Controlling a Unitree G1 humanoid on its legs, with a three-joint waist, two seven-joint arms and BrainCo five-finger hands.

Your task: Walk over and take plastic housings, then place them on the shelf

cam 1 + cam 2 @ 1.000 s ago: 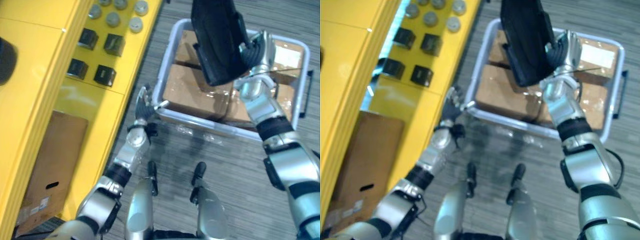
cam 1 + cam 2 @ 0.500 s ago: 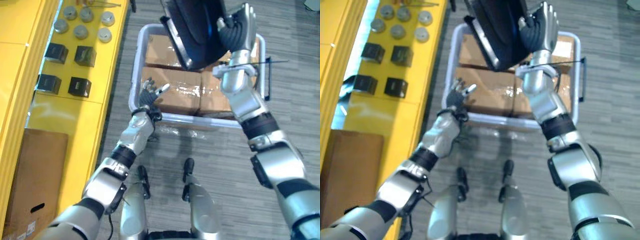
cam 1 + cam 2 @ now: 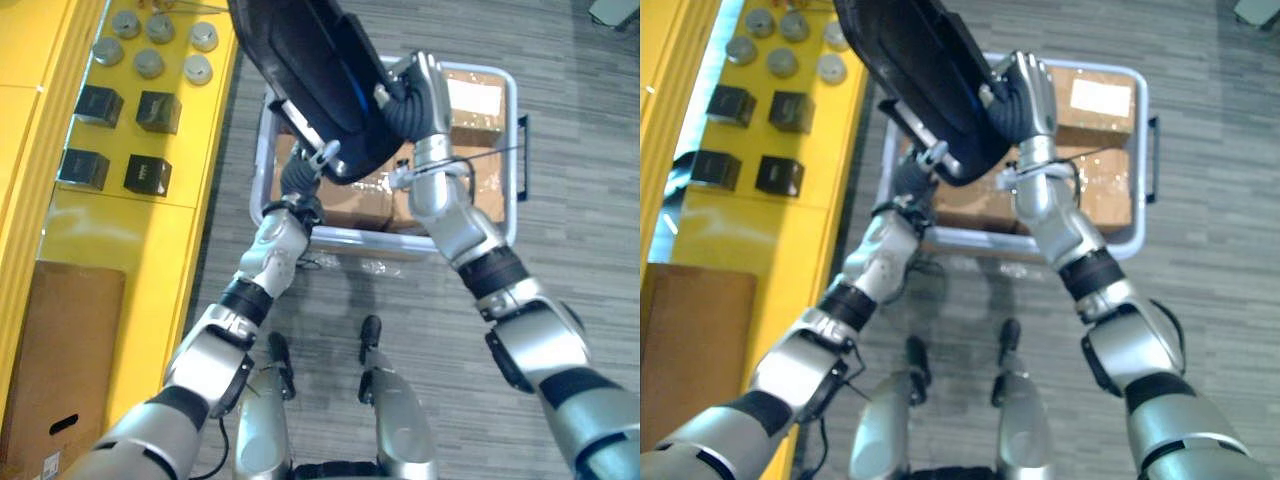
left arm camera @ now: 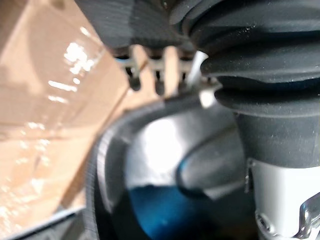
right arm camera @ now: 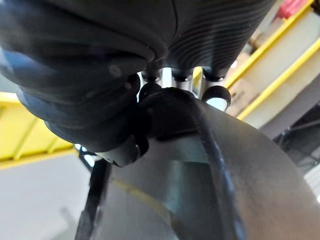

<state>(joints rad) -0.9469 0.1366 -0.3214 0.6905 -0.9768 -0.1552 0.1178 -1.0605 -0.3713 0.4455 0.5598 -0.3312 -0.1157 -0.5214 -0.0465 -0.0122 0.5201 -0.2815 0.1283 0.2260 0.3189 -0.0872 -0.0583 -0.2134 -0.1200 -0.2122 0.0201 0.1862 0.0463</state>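
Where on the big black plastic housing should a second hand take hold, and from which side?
Its lower rim, from below on the robot's left. The black plastic housing is a broad, shallow shell held tilted above the cart; the right hand grips its right edge, so the opposite rim, by the left hand, should balance it.

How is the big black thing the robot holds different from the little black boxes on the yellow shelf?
The housing is big, curved and tilted, up in the air in the right robot hand, with the left robot hand by its lower edge. The boxes are small, square and sit flat on the shelf. Both are black.
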